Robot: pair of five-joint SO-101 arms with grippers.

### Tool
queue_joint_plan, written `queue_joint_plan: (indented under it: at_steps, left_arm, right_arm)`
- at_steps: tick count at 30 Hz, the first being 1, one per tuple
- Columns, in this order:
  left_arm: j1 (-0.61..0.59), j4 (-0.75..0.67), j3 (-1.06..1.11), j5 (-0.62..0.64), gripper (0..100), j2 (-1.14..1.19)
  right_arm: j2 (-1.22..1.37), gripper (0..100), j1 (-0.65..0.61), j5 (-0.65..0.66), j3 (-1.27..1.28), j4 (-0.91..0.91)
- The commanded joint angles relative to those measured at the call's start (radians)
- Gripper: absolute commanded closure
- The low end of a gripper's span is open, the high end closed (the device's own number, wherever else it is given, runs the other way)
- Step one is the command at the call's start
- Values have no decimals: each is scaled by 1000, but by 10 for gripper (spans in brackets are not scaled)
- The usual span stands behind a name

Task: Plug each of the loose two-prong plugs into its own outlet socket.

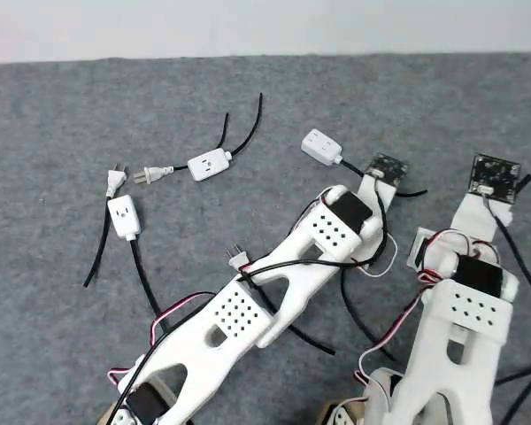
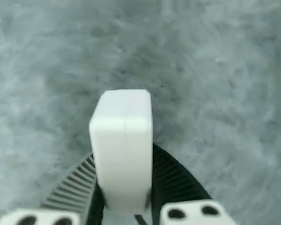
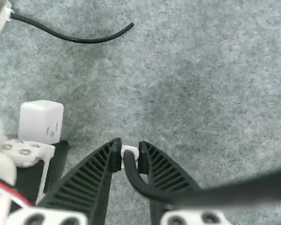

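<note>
One socket (image 2: 124, 150) between left fingers (image 2: 175, 176), plug (image 3: 129, 153) between right fingers (image 3: 91, 183)

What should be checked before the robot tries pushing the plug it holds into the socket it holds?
1. Left jaws holding the socket: ok, it is clamped between them.
2. Right jaws holding the plug: ok, it is pinched at their tips.
3. Plug lined up with the socket's slots: not ok, the socket sits apart, off to one side.
4. Prongs pointing at the socket: cannot tell, the jaws hide them.
5. The plug's black cord hanging free: cannot tell, it drapes across the right jaws.
</note>
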Motion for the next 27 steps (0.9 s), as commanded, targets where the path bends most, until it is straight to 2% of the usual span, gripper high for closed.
queue_joint_plan:
  at_steps: [1, 4, 8, 13, 16, 18, 23, 27]
  left_arm:
    - [-17, 57, 117, -275, 988, -92]
    - [-63, 55, 259, -493, 988, -187]
    - [-138, 55, 407, -701, 988, -321]
    - [-195, 55, 645, -1039, 988, -545]
    - [-189, 43, 780, -1149, 988, -697]
    - [-160, -3, 809, -1111, 988, -778]
    - [-124, -192, 809, -733, 988, -830]
    - [-135, -387, 897, -615, 988, -767]
  right_arm:
    - [-10, 991, 8, 2, -6, -21]
    - [-10, 991, 10, 2, -5, -35]
    - [-7, 991, 10, 2, -5, -35]
    - [-5, 991, 7, 2, -5, -35]
    - [-5, 991, 7, 2, -5, -36]
    - [-5, 991, 7, 0, -5, -36]
    - [-4, 991, 10, 0, -5, -36]
    - [-10, 991, 10, 0, 8, -39]
